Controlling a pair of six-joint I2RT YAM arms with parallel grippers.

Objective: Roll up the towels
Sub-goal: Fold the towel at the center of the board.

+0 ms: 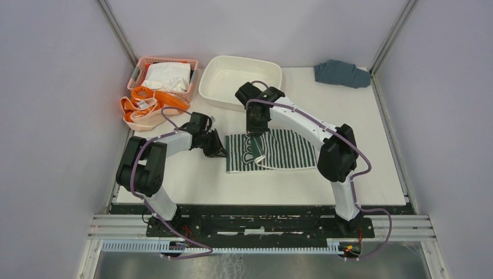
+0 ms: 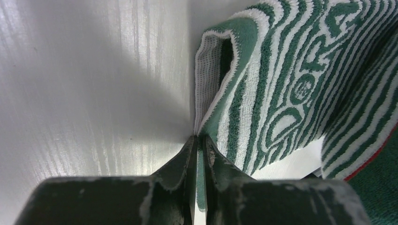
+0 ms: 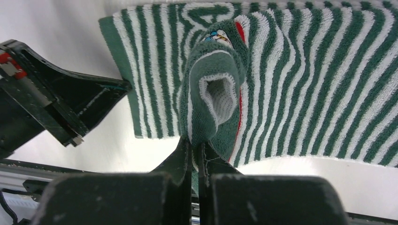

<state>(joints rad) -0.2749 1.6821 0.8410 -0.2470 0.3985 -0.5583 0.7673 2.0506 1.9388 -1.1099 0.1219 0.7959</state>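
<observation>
White table (image 1: 360, 174) | left jaws, right jaws pinch striped towel (image 1: 290, 152) | pinches seen wrist-side only

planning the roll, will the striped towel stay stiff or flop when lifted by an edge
Probably floppy: the striped towel folds and droops where the right gripper pinches it. Its looped pile likely resists slipping.

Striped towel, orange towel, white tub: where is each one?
striped towel (image 1: 290, 152), top view, flat right half
orange towel (image 1: 145, 111), top view, crumpled middle
white tub (image 1: 235, 78), top view, bare inner floor
</observation>
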